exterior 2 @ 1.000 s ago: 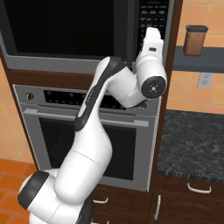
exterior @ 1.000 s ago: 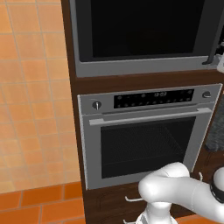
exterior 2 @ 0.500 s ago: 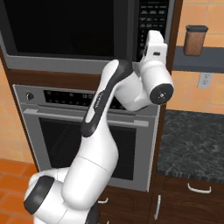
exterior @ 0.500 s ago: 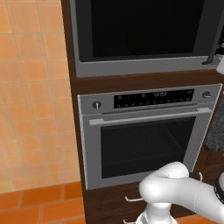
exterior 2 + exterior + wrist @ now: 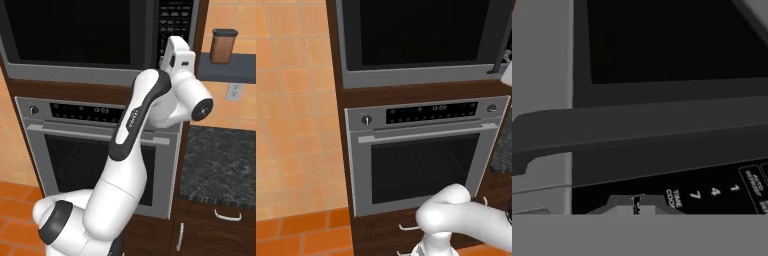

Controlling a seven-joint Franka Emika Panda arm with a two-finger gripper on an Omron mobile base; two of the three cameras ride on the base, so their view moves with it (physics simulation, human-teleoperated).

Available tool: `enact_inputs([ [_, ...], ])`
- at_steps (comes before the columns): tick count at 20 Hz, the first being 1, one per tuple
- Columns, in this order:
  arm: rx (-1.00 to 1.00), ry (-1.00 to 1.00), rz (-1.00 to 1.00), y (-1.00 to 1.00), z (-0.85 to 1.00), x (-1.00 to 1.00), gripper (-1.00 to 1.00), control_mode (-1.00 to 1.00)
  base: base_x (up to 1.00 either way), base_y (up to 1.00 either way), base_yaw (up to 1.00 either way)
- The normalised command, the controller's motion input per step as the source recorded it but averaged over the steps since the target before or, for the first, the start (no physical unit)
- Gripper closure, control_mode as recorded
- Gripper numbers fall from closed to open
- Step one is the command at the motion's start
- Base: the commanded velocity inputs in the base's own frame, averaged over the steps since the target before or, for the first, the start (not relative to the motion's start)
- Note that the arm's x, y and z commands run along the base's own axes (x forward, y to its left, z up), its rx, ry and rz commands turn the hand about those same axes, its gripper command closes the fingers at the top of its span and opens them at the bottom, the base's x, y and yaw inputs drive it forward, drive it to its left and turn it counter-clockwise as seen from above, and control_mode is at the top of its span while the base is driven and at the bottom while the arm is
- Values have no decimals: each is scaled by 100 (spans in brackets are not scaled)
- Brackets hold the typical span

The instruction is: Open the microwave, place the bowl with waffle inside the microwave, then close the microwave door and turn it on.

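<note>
our hand (image 5: 636,205) is pinched together, empty, just beside the microwave door (image 5: 421,32) handle (image 5: 637,127). the microwave (image 5: 95,40) sits above the oven (image 5: 423,155). we judge the door stiff and hinged; hook behind the rigid bar.
</note>
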Motion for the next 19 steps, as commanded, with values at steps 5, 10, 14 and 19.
enact_inputs([
  [5,-2,-3,4,15,4,47,100,-100,0,0,0],
  [10,0,0,0,-18,-16,47,100,-100,0,0,0],
  [14,0,-6,0,-2,-19,-5,100,-100,0,0,0],
  [19,0,-12,0,0,-7,-98,100,-100,0,0,0],
])
